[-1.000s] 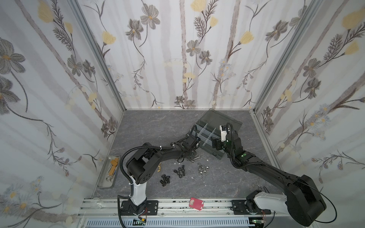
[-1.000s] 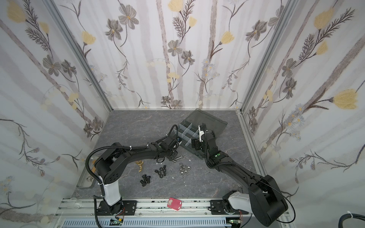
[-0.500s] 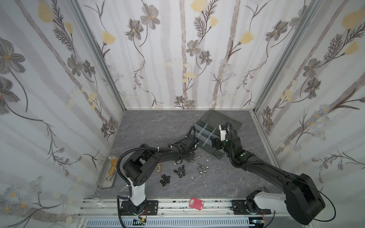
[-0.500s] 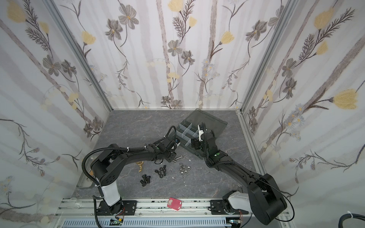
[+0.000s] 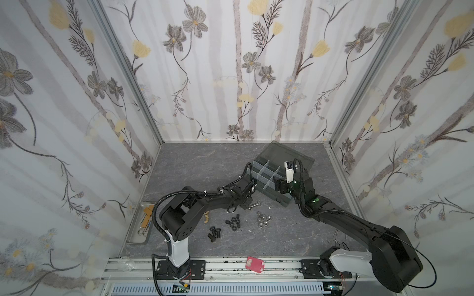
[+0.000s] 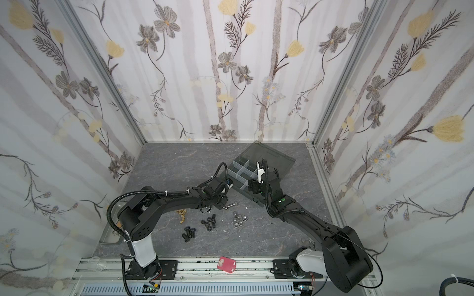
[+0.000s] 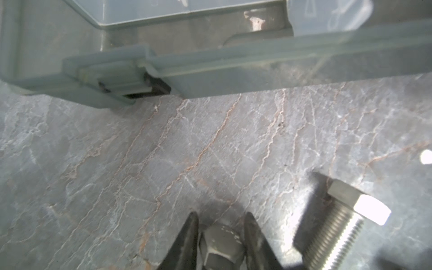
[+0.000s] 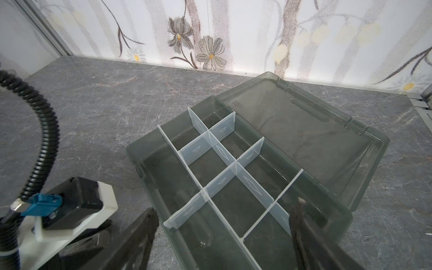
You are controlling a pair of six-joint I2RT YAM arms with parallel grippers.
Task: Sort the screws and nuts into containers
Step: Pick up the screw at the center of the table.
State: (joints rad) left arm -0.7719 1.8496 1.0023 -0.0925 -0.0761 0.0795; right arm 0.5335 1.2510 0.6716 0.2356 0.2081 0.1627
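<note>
still beside the organizer box (image 8: 140, 163) as a second ago, left gripper (image 7: 221, 218) clamps a silver screw (image 7: 222, 245) on the table (image 5: 205, 164); right gripper (image 8: 223, 216) gapes over empty containers (image 8: 233, 201). nothing sorted; screws (image 5: 214, 232), nuts (image 5: 263, 221) lie loose.

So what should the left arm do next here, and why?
Probably lift straight up once the pinch is firm. The jaws of the left gripper flank a silver hex-headed metal screw on the grey marbled table, seemingly touching it. The dark grey plastic organizer box stands just ahead, and its clear-divided cells look empty in the right wrist view.
</note>
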